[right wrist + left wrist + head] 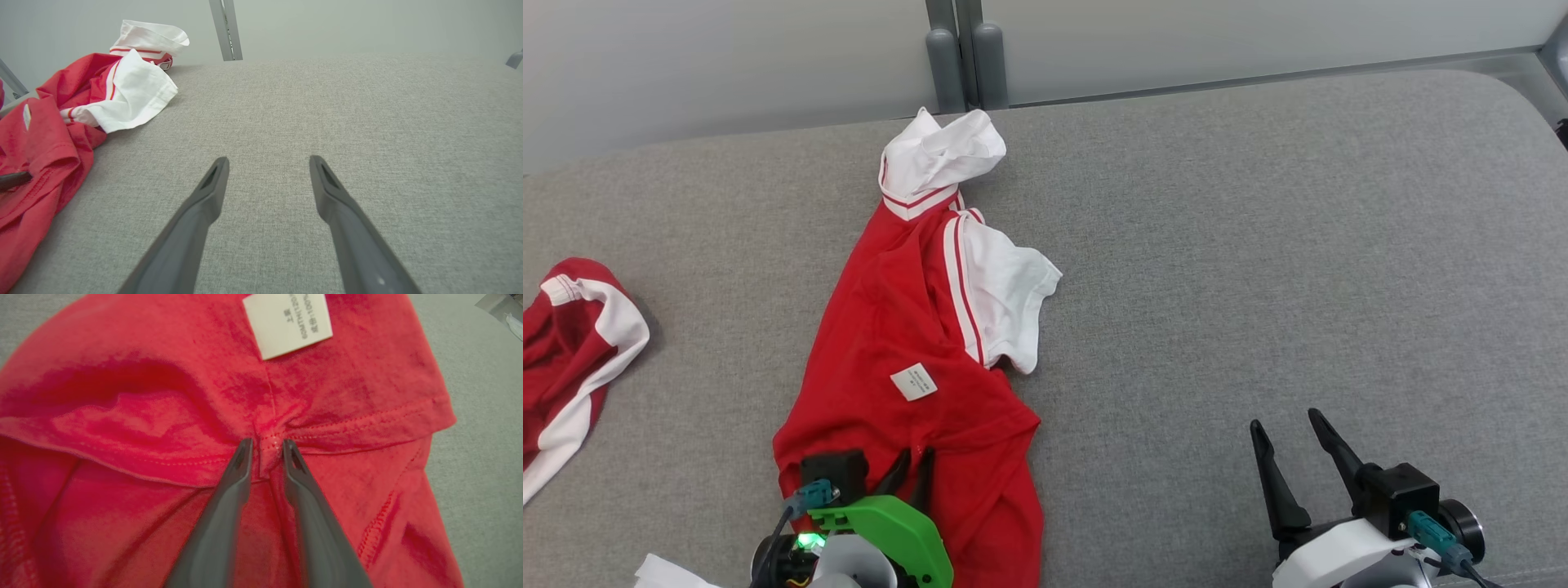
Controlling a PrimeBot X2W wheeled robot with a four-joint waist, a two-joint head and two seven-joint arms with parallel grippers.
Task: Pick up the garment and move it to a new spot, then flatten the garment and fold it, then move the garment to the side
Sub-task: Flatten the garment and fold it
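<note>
The garment (907,327) is a red shirt with white sleeves and red-white stripes, lying crumpled left of centre on the grey padded surface, a white label (913,381) facing up. My left gripper (913,461) sits at its near hem. In the left wrist view the two fingers of the left gripper (267,447) pinch a bunched fold of the stitched hem of the garment (163,396). My right gripper (1286,425) rests open at the lower right, apart from the cloth. The right gripper (269,163) holds nothing, and the garment (49,134) lies off to its left.
A second red-and-white piece of clothing (564,351) lies at the far left edge. Grey posts (968,57) stand at the back against a pale wall. Bare grey surface (1258,245) stretches across the right half. Something white (662,572) shows at the bottom left.
</note>
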